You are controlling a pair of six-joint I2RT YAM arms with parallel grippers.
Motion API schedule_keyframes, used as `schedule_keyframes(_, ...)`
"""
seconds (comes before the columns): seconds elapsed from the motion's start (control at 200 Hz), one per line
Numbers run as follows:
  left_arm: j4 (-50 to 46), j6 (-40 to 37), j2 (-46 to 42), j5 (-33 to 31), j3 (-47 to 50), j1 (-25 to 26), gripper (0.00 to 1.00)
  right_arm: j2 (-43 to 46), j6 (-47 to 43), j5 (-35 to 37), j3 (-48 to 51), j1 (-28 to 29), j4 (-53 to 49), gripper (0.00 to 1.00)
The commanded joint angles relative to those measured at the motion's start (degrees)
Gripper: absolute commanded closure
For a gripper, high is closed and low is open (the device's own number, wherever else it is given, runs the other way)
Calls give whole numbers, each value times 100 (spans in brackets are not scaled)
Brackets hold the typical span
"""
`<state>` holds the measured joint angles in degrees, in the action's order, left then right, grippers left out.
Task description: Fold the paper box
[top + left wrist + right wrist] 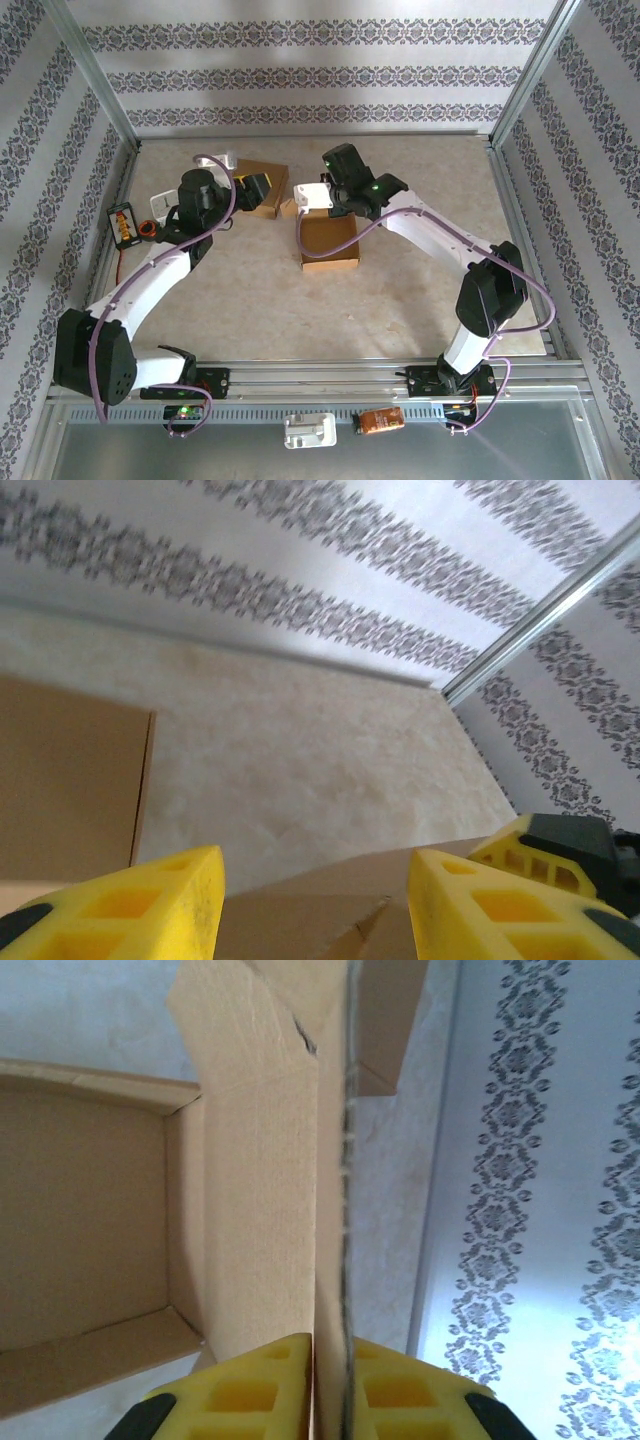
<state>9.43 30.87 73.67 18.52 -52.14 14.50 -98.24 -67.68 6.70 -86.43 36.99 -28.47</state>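
Observation:
The brown paper box (330, 243) sits open in the middle of the table, and a separate carton lies to its back left. At the box's far wall, my right gripper (336, 211) is shut on the upright cardboard wall (290, 1210); its yellow fingers (255, 1390) press that wall from both sides. The box's inside (90, 1220) lies to their left. My left gripper (252, 188) hovers over the carton. It stands open (315, 868), with a cardboard edge (330, 915) low between its fingers and nothing gripped.
An orange and black device (123, 224) and a small white object (160, 206) lie at the left wall. A white part (308, 431) and an orange part (381, 420) rest on the near rail. Patterned walls and metal posts (530, 75) enclose the table.

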Motion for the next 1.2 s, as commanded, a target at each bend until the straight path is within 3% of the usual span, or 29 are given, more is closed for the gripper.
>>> schedule_keyframes(0.0, -1041, 674, 235, 145, -251, -81, 49, 244, 313, 269, 206, 137, 211, 86)
schedule_keyframes(0.29, -1234, 791, 749, 558, -563, -81, 49, 511, 809, 45, 799, 277, 215, 80)
schedule_keyframes(0.465, -1202, 624, 724, 598, -521, -81, 46, 780, 1237, -503, 1068, 366, 108, 80)
schedule_keyframes(0.759, -967, 413, 614, 829, -346, -73, 44, 985, 1669, -784, 1304, 484, 4, 76)
schedule_keyframes(0.814, -982, 346, 601, 846, -345, -72, 43, 1052, 1760, -776, 1154, 470, -8, 73)
schedule_keyframes(0.874, -1007, 308, 588, 832, -353, -73, 43, 1094, 1941, -786, 941, 430, -10, 60)
schedule_keyframes(1.194, -1077, 147, 663, 737, -364, -71, 42, 1428, 2709, -1580, 412, 174, -128, 48)
